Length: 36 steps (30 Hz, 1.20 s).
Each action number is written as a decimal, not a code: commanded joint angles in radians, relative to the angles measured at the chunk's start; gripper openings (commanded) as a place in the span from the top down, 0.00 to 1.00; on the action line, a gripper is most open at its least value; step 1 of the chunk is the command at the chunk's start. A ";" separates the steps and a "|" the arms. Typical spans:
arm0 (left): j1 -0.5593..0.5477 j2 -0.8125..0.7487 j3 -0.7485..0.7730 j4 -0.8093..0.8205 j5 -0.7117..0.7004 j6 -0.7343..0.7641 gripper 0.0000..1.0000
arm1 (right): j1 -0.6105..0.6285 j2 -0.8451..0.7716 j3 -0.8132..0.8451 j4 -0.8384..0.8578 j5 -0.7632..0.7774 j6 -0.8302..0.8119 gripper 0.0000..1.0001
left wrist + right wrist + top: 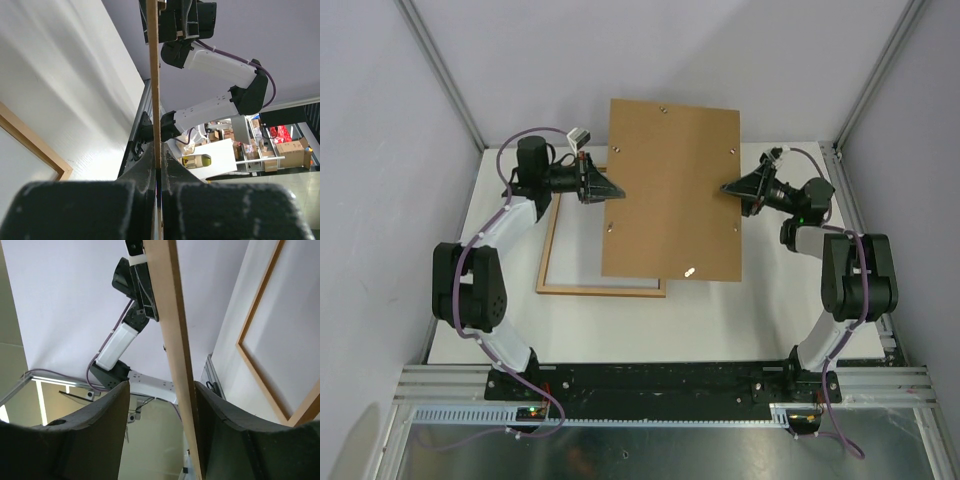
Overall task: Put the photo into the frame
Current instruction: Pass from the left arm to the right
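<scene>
A plain brown backing board [670, 190] hangs above the table. My left gripper [620, 190] is shut on its left edge. In the left wrist view the board [154, 75] runs edge-on up from between the gripper's closed jaws [160, 165]. My right gripper [725, 188] is open at the board's right edge. In the right wrist view the board [172, 340] stands between the spread jaws of this gripper [162, 390], close against the right finger. The frame [552, 270] lies flat on the table, light wood face up, partly under the board; it also shows in both wrist views [30, 140] [260, 315]. The photo is out of view.
White walls and metal corner posts [440, 70] close in the white table [620, 330] at the back and sides. The arm bases stand on a black rail [660, 380] at the near edge.
</scene>
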 commanded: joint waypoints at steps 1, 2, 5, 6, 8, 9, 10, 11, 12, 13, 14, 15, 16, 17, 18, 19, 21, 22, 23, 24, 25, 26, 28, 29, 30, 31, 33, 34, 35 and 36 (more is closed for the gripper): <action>0.009 -0.003 0.049 0.071 0.031 0.000 1.00 | 0.017 -0.056 -0.010 0.377 -0.034 0.098 0.44; 0.010 -0.002 0.049 0.071 0.029 -0.002 1.00 | 0.018 -0.065 -0.013 0.375 -0.035 0.096 0.45; 0.010 0.004 0.045 0.074 0.021 -0.011 1.00 | 0.018 -0.088 -0.026 0.351 -0.030 0.078 0.48; 0.009 0.005 0.042 0.075 0.018 -0.014 1.00 | 0.018 -0.097 -0.030 0.336 -0.027 0.053 0.50; 0.010 0.007 0.034 0.077 0.011 -0.019 1.00 | 0.017 -0.128 -0.037 0.231 -0.017 -0.036 0.52; 0.010 0.007 0.030 0.077 0.008 -0.021 1.00 | 0.018 -0.157 -0.039 0.123 -0.011 -0.096 0.53; 0.010 0.008 0.027 0.079 0.006 -0.023 1.00 | 0.018 -0.199 -0.039 0.026 0.001 -0.201 0.53; 0.009 0.009 0.024 0.080 0.004 -0.026 1.00 | 0.018 -0.232 -0.031 -0.136 0.014 -0.294 0.53; 0.010 0.010 0.022 0.081 0.002 -0.027 1.00 | 0.018 -0.275 -0.021 -0.352 0.036 -0.439 0.53; 0.010 0.011 0.020 0.081 0.000 -0.028 1.00 | 0.018 -0.309 0.008 -0.519 0.060 -0.567 0.53; 0.010 0.011 0.020 0.082 -0.001 -0.029 1.00 | 0.034 -0.340 0.032 -0.696 0.093 -0.705 0.52; 0.009 0.012 0.020 0.082 -0.001 -0.029 1.00 | 0.043 -0.360 0.056 -0.802 0.114 -0.791 0.52; 0.010 0.012 0.020 0.082 -0.001 -0.030 1.00 | 0.047 -0.374 0.069 -0.858 0.122 -0.839 0.52; 0.010 0.013 0.019 0.083 -0.002 -0.030 1.00 | 0.049 -0.381 0.076 -0.884 0.125 -0.854 0.53; 0.010 0.013 0.019 0.083 -0.002 -0.032 1.00 | 0.049 -0.385 0.080 -0.893 0.124 -0.860 0.53; 0.010 0.014 0.018 0.084 -0.003 -0.032 1.00 | 0.050 -0.387 0.083 -0.898 0.124 -0.863 0.53; 0.010 0.015 0.018 0.083 -0.004 -0.034 1.00 | 0.054 -0.388 0.084 -0.906 0.124 -0.867 0.55; 0.010 0.015 0.018 0.084 -0.004 -0.034 1.00 | 0.057 -0.388 0.084 -0.910 0.125 -0.868 0.55; 0.009 0.015 0.017 0.084 -0.004 -0.034 1.00 | 0.059 -0.389 0.084 -0.912 0.126 -0.870 0.56; 0.010 0.016 0.015 0.084 -0.004 -0.035 1.00 | 0.061 -0.390 0.085 -0.914 0.127 -0.870 0.57; 0.009 0.016 0.015 0.084 -0.004 -0.036 1.00 | 0.061 -0.391 0.084 -0.915 0.127 -0.869 0.59; 0.009 0.017 0.013 0.084 -0.005 -0.036 1.00 | 0.062 -0.392 0.085 -0.914 0.127 -0.869 0.60; 0.009 0.020 0.012 0.085 -0.008 -0.037 1.00 | 0.061 -0.395 0.084 -0.913 0.128 -0.866 0.65; 0.009 0.020 0.010 0.086 -0.010 -0.039 1.00 | 0.061 -0.395 0.085 -0.913 0.128 -0.865 0.68; 0.010 0.022 0.009 0.086 -0.013 -0.041 1.00 | 0.061 -0.395 0.085 -0.913 0.129 -0.864 0.70; 0.009 0.024 0.007 0.085 -0.015 -0.042 1.00 | 0.060 -0.395 0.084 -0.914 0.130 -0.863 0.74; 0.009 0.028 0.003 0.086 -0.026 -0.045 0.94 | 0.061 -0.395 0.083 -0.916 0.132 -0.861 0.85; 0.010 0.027 -0.002 0.085 -0.036 -0.043 0.85 | 0.061 -0.394 0.083 -0.916 0.133 -0.857 0.93; 0.013 0.025 -0.007 0.085 -0.051 -0.040 0.74 | 0.060 -0.395 0.084 -0.918 0.132 -0.853 0.96; 0.016 0.020 -0.014 0.086 -0.063 -0.036 0.65 | 0.059 -0.394 0.084 -0.920 0.132 -0.849 0.98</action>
